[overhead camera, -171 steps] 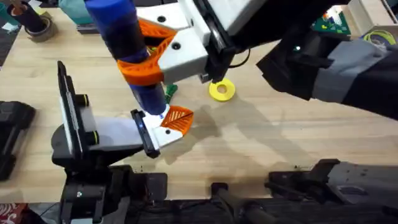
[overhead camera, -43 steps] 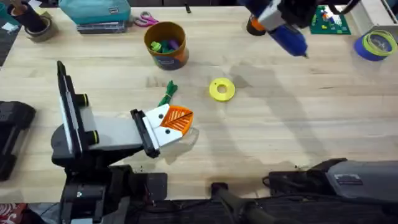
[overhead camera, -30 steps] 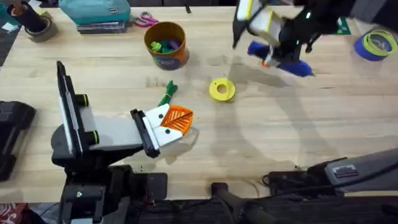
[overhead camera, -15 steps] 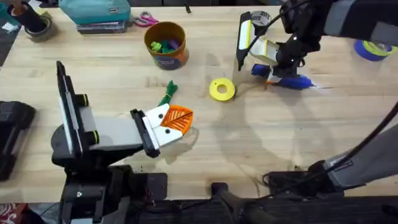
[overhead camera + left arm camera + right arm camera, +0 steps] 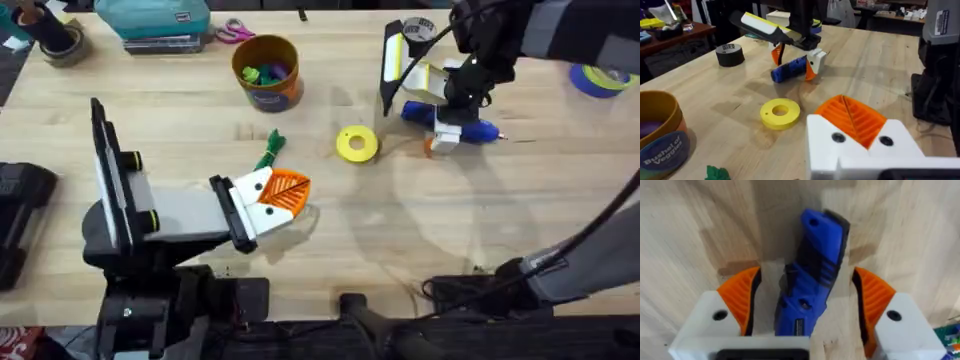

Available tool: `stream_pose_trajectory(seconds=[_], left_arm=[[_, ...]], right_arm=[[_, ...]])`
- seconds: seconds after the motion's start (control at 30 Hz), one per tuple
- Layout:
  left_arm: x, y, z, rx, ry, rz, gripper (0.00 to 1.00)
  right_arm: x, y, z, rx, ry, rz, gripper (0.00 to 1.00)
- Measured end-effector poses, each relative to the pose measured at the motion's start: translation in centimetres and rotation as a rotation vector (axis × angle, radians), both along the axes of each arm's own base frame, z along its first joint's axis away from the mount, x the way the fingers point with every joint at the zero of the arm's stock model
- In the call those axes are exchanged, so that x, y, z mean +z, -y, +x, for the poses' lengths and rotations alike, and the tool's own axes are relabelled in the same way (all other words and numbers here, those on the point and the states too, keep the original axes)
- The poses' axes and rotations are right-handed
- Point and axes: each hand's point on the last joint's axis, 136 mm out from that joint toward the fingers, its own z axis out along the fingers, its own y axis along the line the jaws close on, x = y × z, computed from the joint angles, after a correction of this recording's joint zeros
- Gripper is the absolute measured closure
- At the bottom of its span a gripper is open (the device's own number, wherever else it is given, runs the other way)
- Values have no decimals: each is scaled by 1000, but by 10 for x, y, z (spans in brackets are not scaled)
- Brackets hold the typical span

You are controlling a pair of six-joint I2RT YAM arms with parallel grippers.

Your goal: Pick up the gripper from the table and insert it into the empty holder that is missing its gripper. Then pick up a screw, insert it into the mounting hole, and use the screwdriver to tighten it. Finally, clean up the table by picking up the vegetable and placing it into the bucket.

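Right gripper, seen from overhead, sits low over the far right part of the table, its white fingers spread to either side of the screwdriver, which lies flat on the wood with its thin bit pointing right. The left gripper rests near the table's middle-left, its white and orange fingertips together. The vegetable lies just beyond that tip, the yellow ring a little to its right, and the bucket stands farther back with coloured toys inside.

From the left wrist, the left gripper's white block and ribbed orange pad fill the near edge. The yellow ring lies close ahead, the bucket's rim shows at one side, and a scrap of the vegetable peeks in beside it. Farther off, the right gripper straddles the screwdriver, and a black tape roll sits beyond.

From the right wrist, the right gripper is parted wide, its orange pads clear of the screwdriver lying between them on the table.
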Motion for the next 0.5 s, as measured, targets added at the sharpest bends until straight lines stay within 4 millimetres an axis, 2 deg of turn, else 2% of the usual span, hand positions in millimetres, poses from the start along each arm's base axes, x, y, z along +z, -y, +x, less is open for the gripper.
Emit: stream_pose_trajectory(seconds=[0.13, 0.17, 0.33, 0.37, 0.4, 0.5], left_arm=[[0, 0, 0, 0, 1, 0, 992], [0, 0, 0, 0, 6, 3, 926], [0, 0, 1, 3, 6, 3, 127], [0, 0, 1, 3, 4, 2, 51], [0, 0, 1, 3, 6, 3, 26], [0, 0, 1, 4, 6, 3, 15]], right_arm=[[12, -7, 1, -31, 37, 12, 6], [18, -10, 2, -44, 54, 19, 6], [49, -21, 4, -180, 148, 80, 6], [54, -22, 5, -218, 164, 94, 6], [61, -22, 5, -262, 183, 113, 6], [84, -28, 9, -387, 238, 200, 6]])
